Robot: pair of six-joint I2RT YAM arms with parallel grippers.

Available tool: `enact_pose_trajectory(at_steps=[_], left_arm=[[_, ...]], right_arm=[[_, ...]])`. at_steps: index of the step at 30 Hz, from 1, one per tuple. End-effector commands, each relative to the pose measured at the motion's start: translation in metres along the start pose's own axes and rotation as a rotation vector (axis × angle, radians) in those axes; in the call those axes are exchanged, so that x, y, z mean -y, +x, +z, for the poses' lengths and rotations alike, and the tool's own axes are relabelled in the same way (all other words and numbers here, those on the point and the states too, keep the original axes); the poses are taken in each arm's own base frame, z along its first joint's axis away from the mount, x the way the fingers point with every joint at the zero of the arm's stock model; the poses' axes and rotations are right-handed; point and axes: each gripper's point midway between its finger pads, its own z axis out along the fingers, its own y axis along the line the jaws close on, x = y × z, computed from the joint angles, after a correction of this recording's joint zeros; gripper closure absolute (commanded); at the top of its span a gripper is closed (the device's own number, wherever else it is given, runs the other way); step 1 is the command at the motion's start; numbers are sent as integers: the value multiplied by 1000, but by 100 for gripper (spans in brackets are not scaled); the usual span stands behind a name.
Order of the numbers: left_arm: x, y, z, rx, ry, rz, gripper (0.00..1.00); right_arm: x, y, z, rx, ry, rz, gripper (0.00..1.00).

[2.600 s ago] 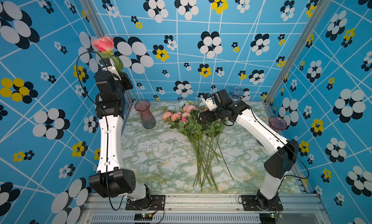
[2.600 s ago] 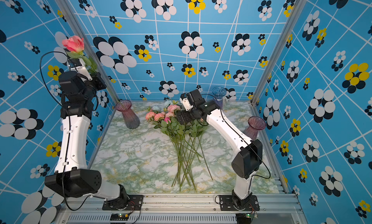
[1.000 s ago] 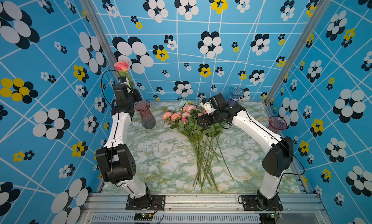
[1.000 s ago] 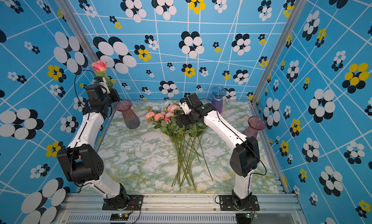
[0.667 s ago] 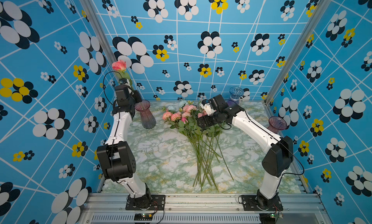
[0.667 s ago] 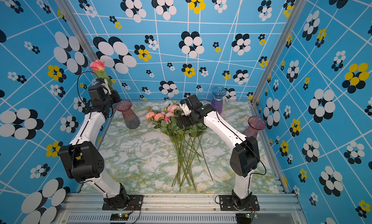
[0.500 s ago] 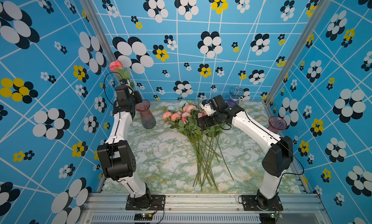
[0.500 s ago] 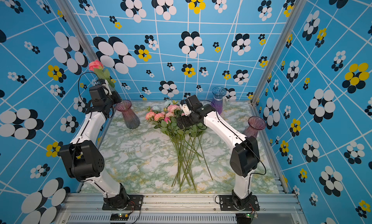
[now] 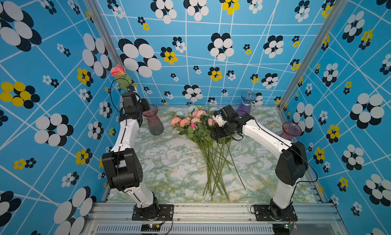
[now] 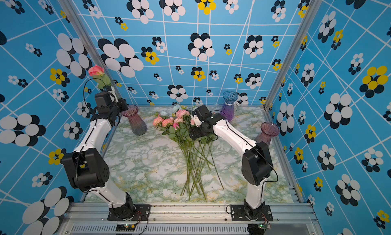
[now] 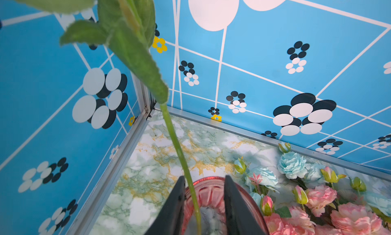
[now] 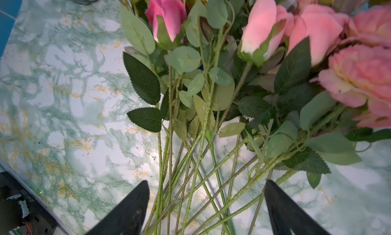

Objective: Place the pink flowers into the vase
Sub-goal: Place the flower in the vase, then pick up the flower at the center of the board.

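Left hand (image 11: 204,178) hovers above the vase (image 9: 155,122), spread around a rose stem (image 11: 177,147); right hand (image 12: 207,181) gapes over stems (image 12: 169,160).

In the left wrist view the single stem (image 11: 179,151) leaves the frame before its bloom, and the vase (image 11: 211,179) shows only part of its rim. The right wrist view crops several pink flowers (image 12: 260,33) and their stem ends.

One rose-tinted vase (image 9: 152,123) below the left hand (image 11: 203,187), one blue-violet vase (image 9: 245,105) just behind the right hand (image 12: 206,182), one purple vase (image 9: 291,130) well to its right: three in all. One pink rose (image 9: 117,70) above the left hand. By the right hand, at least six pink flowers (image 9: 185,122) and about three pale blue blooms (image 11: 292,164).
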Motion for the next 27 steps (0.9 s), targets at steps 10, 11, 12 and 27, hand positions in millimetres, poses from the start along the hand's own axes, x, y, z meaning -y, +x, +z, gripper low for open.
enact_pose_trajectory(at_steps=[10, 11, 12, 27], left_arm=[[9, 0, -38, 9, -22, 30, 38], [9, 2, -39, 5, -27, 31, 35], [10, 3, -41, 4, -29, 34, 31], [21, 12, -57, -26, -58, 56, 0]], right_arm=[[-12, 42, 35, -148, -117, 64, 39], [-13, 45, 39, -160, -120, 66, 40], [-13, 49, 42, -172, -120, 69, 41], [-17, 76, 79, -272, -92, 63, 68]])
